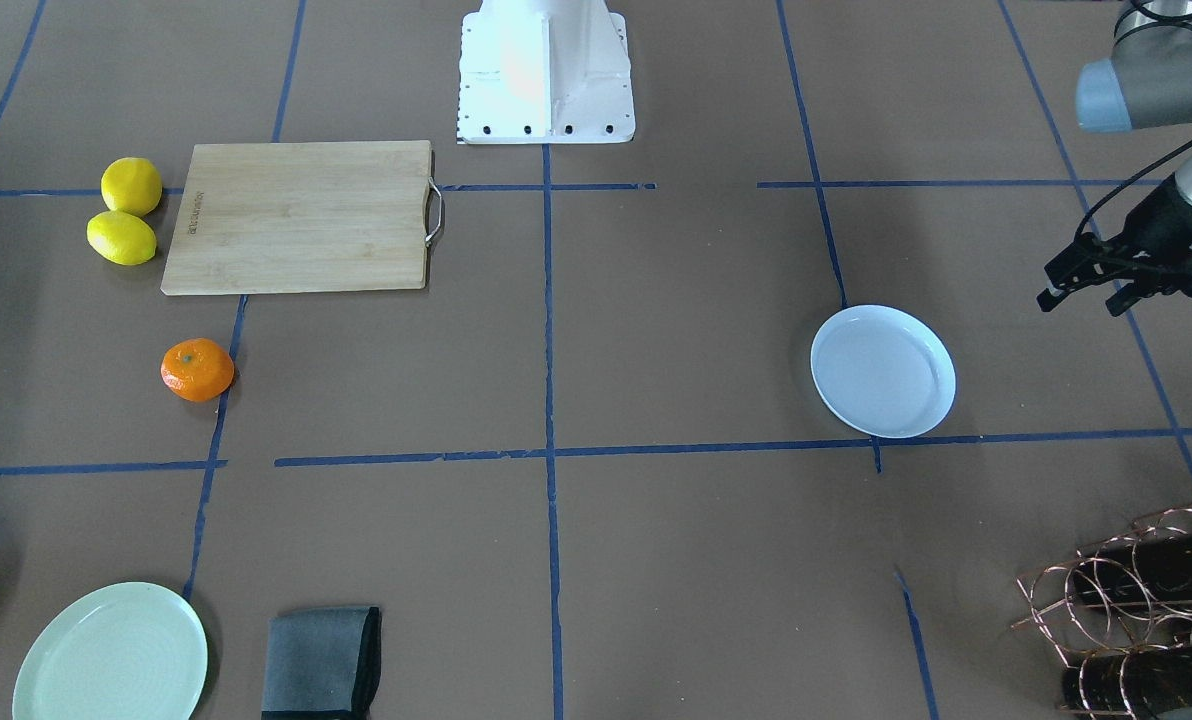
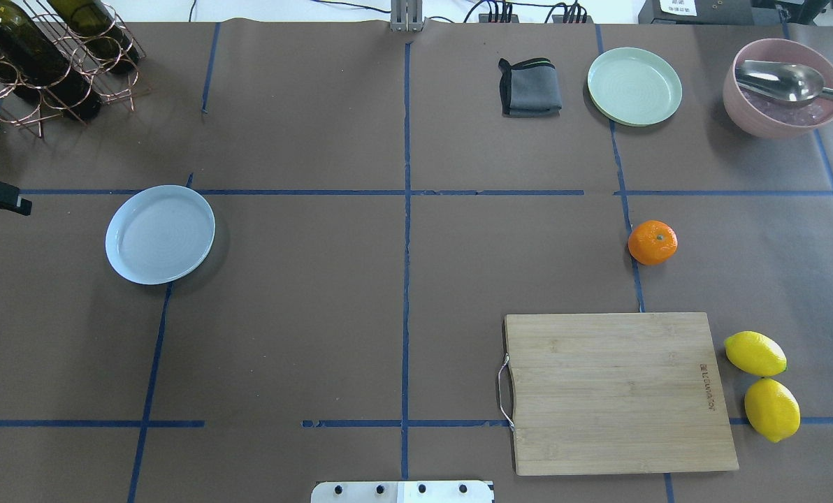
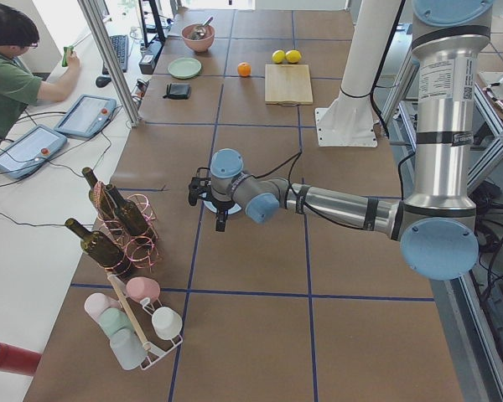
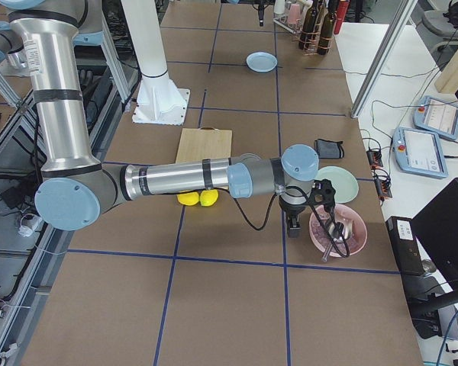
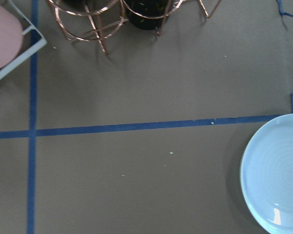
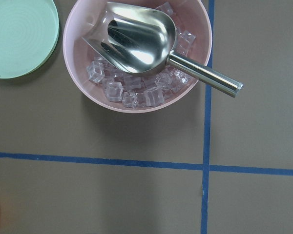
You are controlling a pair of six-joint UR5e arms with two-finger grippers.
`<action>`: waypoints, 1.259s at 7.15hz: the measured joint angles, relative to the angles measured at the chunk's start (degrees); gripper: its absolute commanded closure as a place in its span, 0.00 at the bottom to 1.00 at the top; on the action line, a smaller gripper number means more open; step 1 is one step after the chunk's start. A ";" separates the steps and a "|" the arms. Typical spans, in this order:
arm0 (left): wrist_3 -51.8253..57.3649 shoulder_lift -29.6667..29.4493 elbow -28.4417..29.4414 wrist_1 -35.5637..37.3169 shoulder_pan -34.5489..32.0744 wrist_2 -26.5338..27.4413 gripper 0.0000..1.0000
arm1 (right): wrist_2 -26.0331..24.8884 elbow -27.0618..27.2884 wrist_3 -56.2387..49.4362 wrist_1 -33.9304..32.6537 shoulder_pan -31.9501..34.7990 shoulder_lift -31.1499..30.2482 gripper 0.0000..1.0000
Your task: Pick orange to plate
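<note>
**Handling.** The orange [image 2: 653, 242] is judged light and firm, with a slightly yielding skin. It is round enough to roll if nudged. It is best taken from above, across its widest girth, with the stem dimple up and moderate pressure. It is not fragile, though a hard squeeze could bruise it.

**Position, left to right in the overhead view.**
- The left gripper [image 1: 1081, 300] hangs at the table's left edge, near the plate [image 2: 160, 234]. Its jaws stand apart and hold nothing.
- The plate lies bare on the left half.
- The orange sits well apart from it on the right half. Its edge is on a blue tape line, beyond the board [image 2: 619, 391] and short of the green plate [image 2: 634, 86].
- The right gripper [image 4: 293, 225] hangs over the pink bowl [image 2: 748, 119], further right than the orange. In the right wrist view the orange shows only at the lower-left corner, so it lies off to one side and not beneath the gripper. This gripper is open.
</note>
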 measured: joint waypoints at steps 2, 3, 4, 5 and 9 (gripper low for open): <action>-6.99 -2.41 2.90 -2.68 5.77 5.15 0.03 | 0.51 -0.02 0.01 -0.02 -0.05 0.07 0.00; -8.66 -3.52 4.14 -3.17 7.55 6.81 0.03 | 0.63 -0.02 -0.01 -0.01 -0.05 0.09 0.00; -9.88 -4.27 4.94 -3.38 9.14 7.74 0.03 | 0.67 -0.01 0.03 -0.03 -0.06 0.09 0.00; -11.14 -4.97 5.70 -3.60 10.85 8.75 0.03 | 0.98 -0.10 0.11 -0.06 -0.06 0.09 0.00; -13.89 -7.71 8.63 -4.06 14.87 11.00 0.41 | 1.99 -0.32 0.46 -0.14 -0.06 0.15 0.00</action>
